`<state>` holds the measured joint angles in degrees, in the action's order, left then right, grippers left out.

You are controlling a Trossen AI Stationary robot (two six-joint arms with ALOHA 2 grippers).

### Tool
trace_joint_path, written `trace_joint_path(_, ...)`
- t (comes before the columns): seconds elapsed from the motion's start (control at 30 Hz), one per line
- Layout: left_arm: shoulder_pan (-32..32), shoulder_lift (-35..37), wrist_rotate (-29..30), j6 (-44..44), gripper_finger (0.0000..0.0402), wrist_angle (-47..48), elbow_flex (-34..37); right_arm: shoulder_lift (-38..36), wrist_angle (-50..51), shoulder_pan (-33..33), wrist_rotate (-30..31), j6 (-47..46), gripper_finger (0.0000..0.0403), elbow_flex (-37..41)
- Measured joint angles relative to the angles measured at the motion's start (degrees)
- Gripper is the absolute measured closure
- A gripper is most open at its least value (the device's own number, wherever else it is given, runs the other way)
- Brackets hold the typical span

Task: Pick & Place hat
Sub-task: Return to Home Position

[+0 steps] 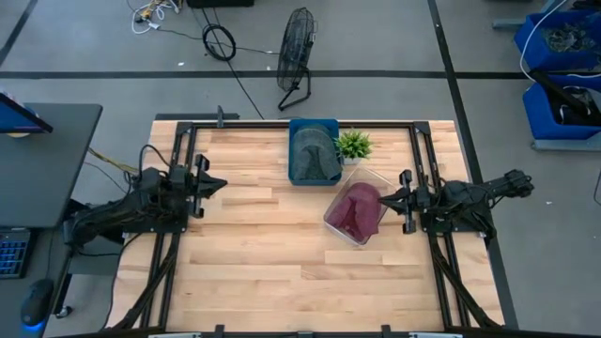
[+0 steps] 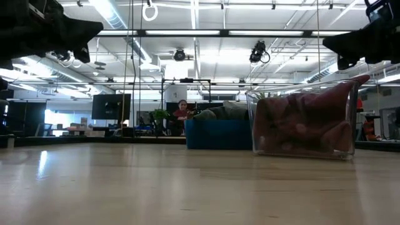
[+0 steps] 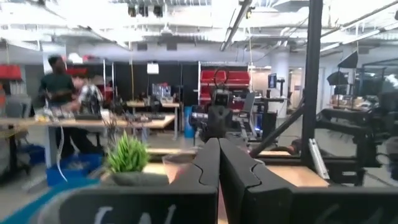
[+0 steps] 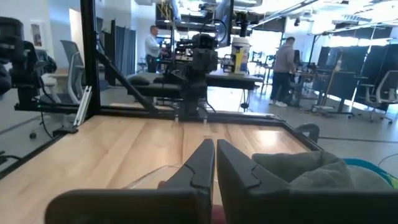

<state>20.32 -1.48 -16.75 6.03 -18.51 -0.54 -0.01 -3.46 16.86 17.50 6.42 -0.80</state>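
Fan (image 1: 296,47) beyond blue bin (image 1: 313,123), overhead only

Smooth wood table (image 2: 187,187), glossy clear plastic bin (image 2: 300,89), matt red cloth caps (image 2: 306,125).

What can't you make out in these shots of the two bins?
Number of red fabric caps in the transparent plastic bin: high and low views show one merged mass.
Dark cap in the blue plastic bin: low view, bin wall hides most.
Green potted plant: left wrist view, blurred; cap in the blue bin covers its base.
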Motion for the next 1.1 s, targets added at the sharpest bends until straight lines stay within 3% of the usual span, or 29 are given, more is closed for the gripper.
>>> trace_joint_path(0.1, 0.0, 0.0, 0.2, 2.6, 0.0399, 1.8, 0.0, 0.0, -0.1, 0.0, 0.0, 0.0, 0.0381, -0.1)
trace_joint_path(0.2, -0.1, 0.0, 4.1, 5.5, 0.0399, 3.2, 0.0, 0.0, 0.0, 0.0, 0.4, 0.0, 0.0381, -0.1)
trace_joint_path(0.43, 0.0, -0.1, 12.3, 4.3, 0.0399, 15.5, 0.0, 0.0, -0.4, 0.0, 10.9, -6.4, 0.0381, -0.1)
trace_joint_path(0.53, 0.0, -0.6, 13.1, 6.1, 0.0399, 16.3, -0.1, 0.0, -0.4, 0.0, 12.1, -9.1, 0.0381, -0.1)
trace_joint_path(0.8, 0.0, -1.1, 13.0, 23.5, 0.0399, 16.3, 0.0, 0.0, -0.4, 0.0, 12.1, -9.0, 0.0381, -0.1)
trace_joint_path(1.1, 0.0, -1.1, 12.9, 10.9, 0.0399, 15.6, 0.0, 0.0, -0.4, 0.0, 12.0, -9.0, 0.0381, -0.1)
